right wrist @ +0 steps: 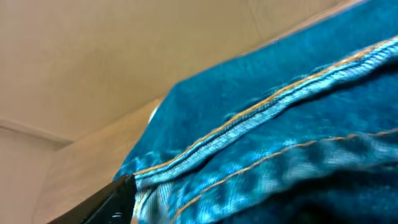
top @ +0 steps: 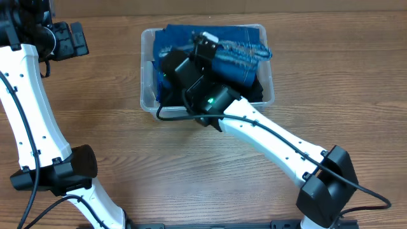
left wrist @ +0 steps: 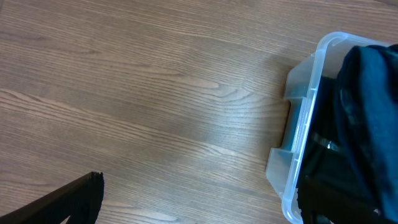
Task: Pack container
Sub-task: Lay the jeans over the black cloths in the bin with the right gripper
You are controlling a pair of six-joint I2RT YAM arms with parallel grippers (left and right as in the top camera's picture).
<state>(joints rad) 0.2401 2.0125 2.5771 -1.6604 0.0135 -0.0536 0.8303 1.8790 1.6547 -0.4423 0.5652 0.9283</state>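
1. Overhead, the container holds blue jeans at the table's far middle; the right gripper sits over them, the left gripper well apart.
2. Left wrist: the container's corner shows at the right edge; jaws' state unclear.
3. Right wrist: jeans fill the view; jaws' state unclear.

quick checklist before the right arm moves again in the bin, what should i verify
1. Container upright on the table: ok.
2. Left end effector clear of the container, off to its side: ok.
3. Right end effector over the denim inside the container: ok.
4. Right end effector's hold on the denim: cannot tell.
5. Denim fully inside the rim: cannot tell, it bulges high near the walls.
6. Black garment inside the container: ok.
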